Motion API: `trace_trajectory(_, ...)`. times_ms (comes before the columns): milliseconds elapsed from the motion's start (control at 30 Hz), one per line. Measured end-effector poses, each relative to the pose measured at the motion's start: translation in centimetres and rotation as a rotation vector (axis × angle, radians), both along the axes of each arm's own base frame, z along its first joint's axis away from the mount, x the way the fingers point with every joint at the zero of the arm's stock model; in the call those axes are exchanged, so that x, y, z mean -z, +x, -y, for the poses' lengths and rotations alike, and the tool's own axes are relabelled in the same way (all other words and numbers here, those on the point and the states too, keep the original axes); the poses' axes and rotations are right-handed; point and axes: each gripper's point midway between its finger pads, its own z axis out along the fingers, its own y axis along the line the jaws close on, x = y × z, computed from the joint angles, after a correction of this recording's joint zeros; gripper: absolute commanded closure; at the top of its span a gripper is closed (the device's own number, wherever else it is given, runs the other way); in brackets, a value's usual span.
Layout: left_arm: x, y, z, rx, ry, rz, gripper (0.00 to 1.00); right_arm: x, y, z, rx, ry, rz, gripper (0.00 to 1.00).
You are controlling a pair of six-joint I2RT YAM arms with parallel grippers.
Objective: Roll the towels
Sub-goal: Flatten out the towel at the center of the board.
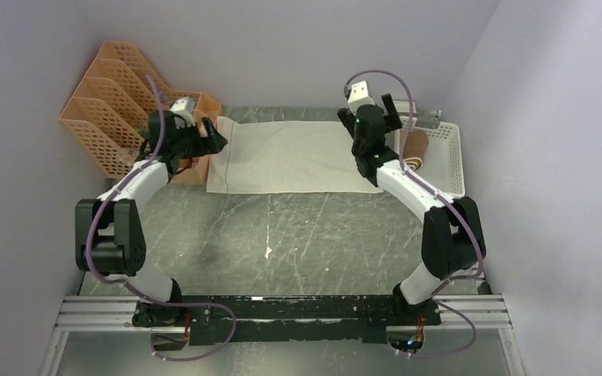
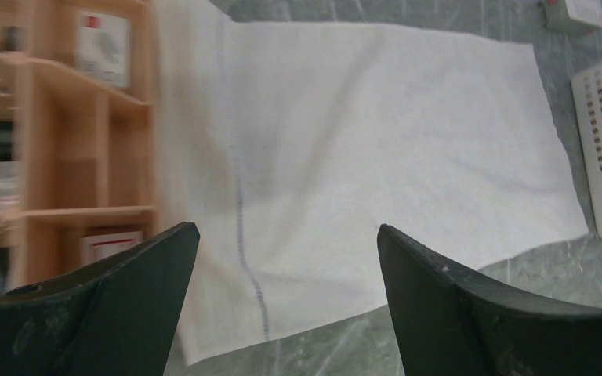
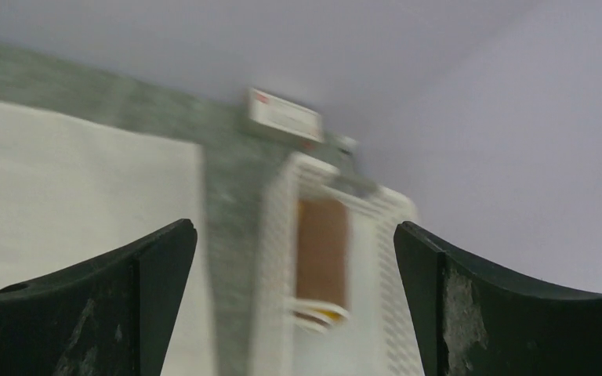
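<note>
Ok so, watching this rig right now. The cream-white towel (image 1: pixel 294 157) is spread flat on the far half of the grey marble table (image 1: pixel 282 235), not rolled, with only a few soft wrinkles. A thin grey stripe runs across it near its left end.

The brown towel (image 1: pixel 415 149) is done: it's a fat roll lying in the white perforated basket (image 1: pixel 448 157) at the far right. The mustard-yellow shows at the roll's near end. The basket sits just beside the cream towel's right edge, with a strip of bare table between them.

The left gripper (image 1: pixel 212 135) is at the cream towel's left end, right next to the orange slotted rack (image 1: pixel 117 102). Its jaws are spread wide with nothing between them, and its wrist cam looks straight down the length of the towel. The fingers are above the cloth, not touching it.

The right gripper (image 1: pixel 368 113) is up at the towel's far right corner, between the towel and the basket. It's also spread wide and holding nothing. Its wrist view is blurry, but the brown roll shows in the basket ahead, with a small white box (image 3: pixel 286 116) by the wall behind it.
</note>
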Motion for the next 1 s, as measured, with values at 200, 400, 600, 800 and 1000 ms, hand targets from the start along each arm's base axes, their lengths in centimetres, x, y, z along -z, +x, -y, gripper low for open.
trace_trajectory(200,1.3,1.6,6.8,0.142,0.002,-0.013,0.03,2.9,5.0,-7.4,-0.285,0.360,-0.046,0.00)
trace_trajectory(400,3.2,1.8,11.7,0.238,0.005,-0.030,0.03,12.5,6.5,-12.7,-0.445,0.689,-0.328,0.00)
trace_trajectory(600,5.6,1.9,12.6,0.247,0.004,-0.066,0.03,19.7,4.8,-9.9,-0.353,0.993,-0.531,0.00)
trace_trajectory(800,7.8,2.1,12.2,0.223,0.020,-0.098,0.03,22.3,2.7,-8.1,-0.241,1.033,-0.581,0.00)
trace_trajectory(1000,11.5,0.4,10.6,0.165,0.063,-0.159,0.03,22.8,0.4,-6.2,-0.102,0.958,-0.561,0.00)
